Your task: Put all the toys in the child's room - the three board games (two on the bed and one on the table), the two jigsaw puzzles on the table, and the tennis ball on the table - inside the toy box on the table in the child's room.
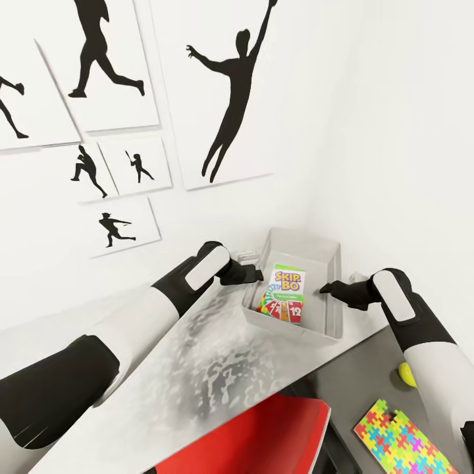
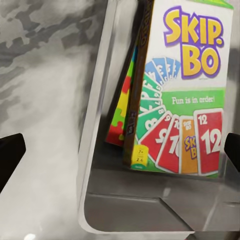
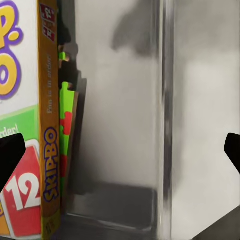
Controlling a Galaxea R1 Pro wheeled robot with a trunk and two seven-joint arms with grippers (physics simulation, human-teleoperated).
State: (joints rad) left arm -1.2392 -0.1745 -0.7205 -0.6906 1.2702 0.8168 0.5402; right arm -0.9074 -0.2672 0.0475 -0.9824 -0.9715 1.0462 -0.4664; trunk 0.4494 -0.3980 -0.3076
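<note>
The toy box [image 1: 327,262] stands on the table [image 1: 197,355] in the corner by the wall. The "SKIP BO" board game [image 1: 284,294] lies inside it on top of a jigsaw puzzle [image 2: 119,116], whose coloured edge sticks out from under the box. My left gripper [image 1: 253,272] is open at the toy box's left rim [image 2: 97,150] and holds nothing. My right gripper [image 1: 327,288] is open over the box's right side, beside the game [image 3: 30,125]. Another jigsaw puzzle [image 1: 405,438] and the tennis ball [image 1: 406,374] lie on the table's dark grey end, the ball partly behind my right arm.
A red chair [image 1: 263,434] stands close under the table's front edge. White walls with black silhouette posters [image 1: 230,99] close in the corner behind and to the right of the toy box.
</note>
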